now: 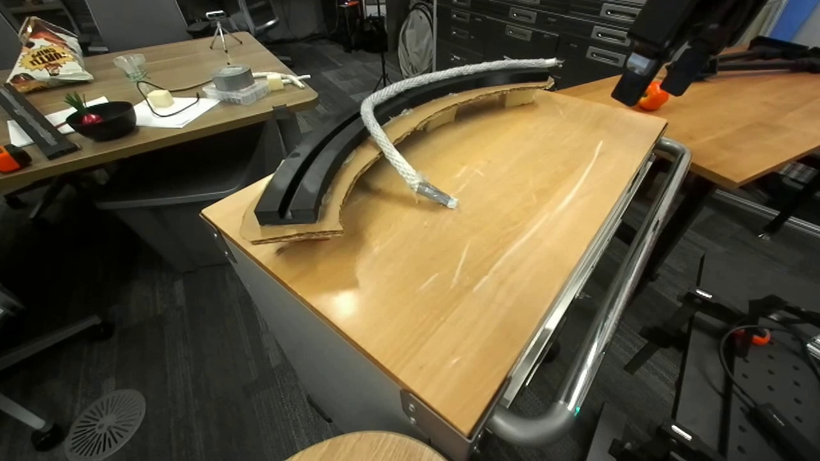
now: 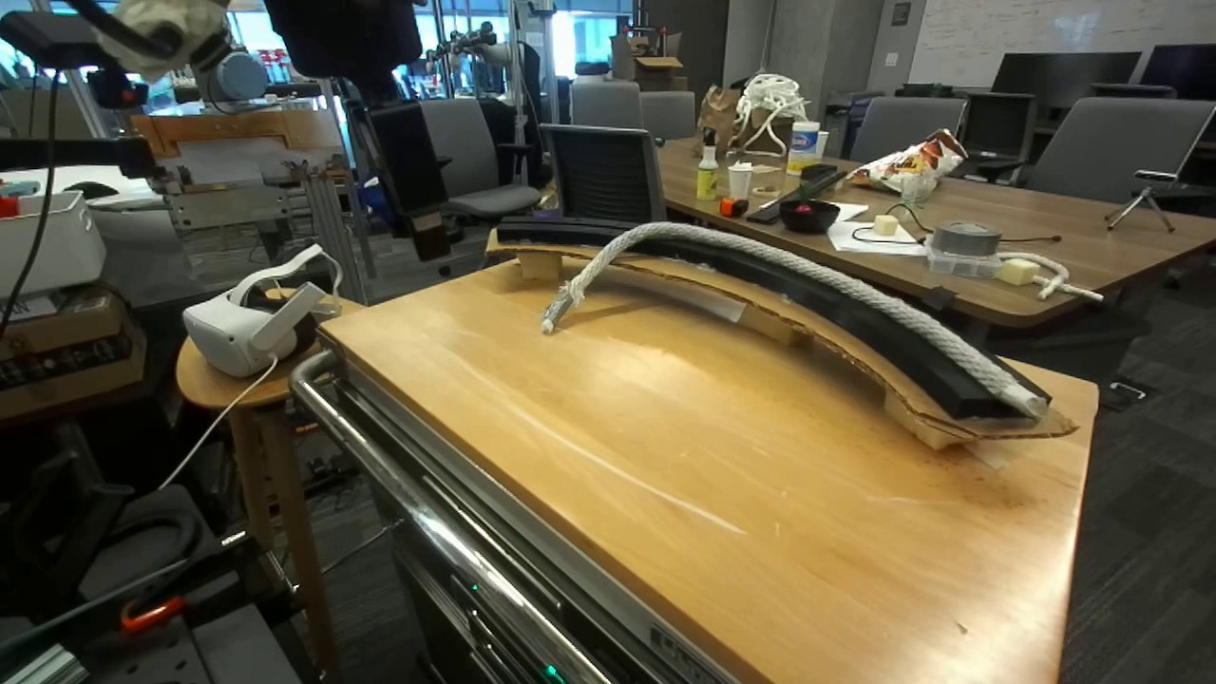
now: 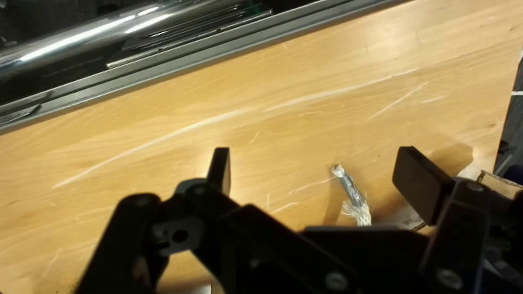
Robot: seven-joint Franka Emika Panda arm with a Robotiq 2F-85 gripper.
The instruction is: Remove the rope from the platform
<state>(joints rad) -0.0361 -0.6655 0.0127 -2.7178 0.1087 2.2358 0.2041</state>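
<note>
The pale rope [image 1: 391,152] lies along the curved black track of the platform [image 1: 307,198]. One end leaves the track and arches down over its inner edge, its silvery tip near the tabletop. The rope [image 2: 817,268] and platform [image 2: 855,323] also show in an exterior view. My gripper [image 1: 656,80] is open and empty, raised above the tabletop and apart from the rope; it also shows in an exterior view [image 2: 427,233]. In the wrist view, the rope's silvery tip [image 3: 351,190] appears between the spread fingers [image 3: 314,171], below them. The rest of the rope is hidden there.
The platform stands on a wooden cart top [image 1: 500,243] with a shiny metal rail [image 1: 615,301] along one side. Behind is a table [image 2: 1092,247] with tape, a bowl and a chip bag. A headset [image 2: 237,328] sits on a stool. An orange pepper [image 1: 652,99] lies on another table.
</note>
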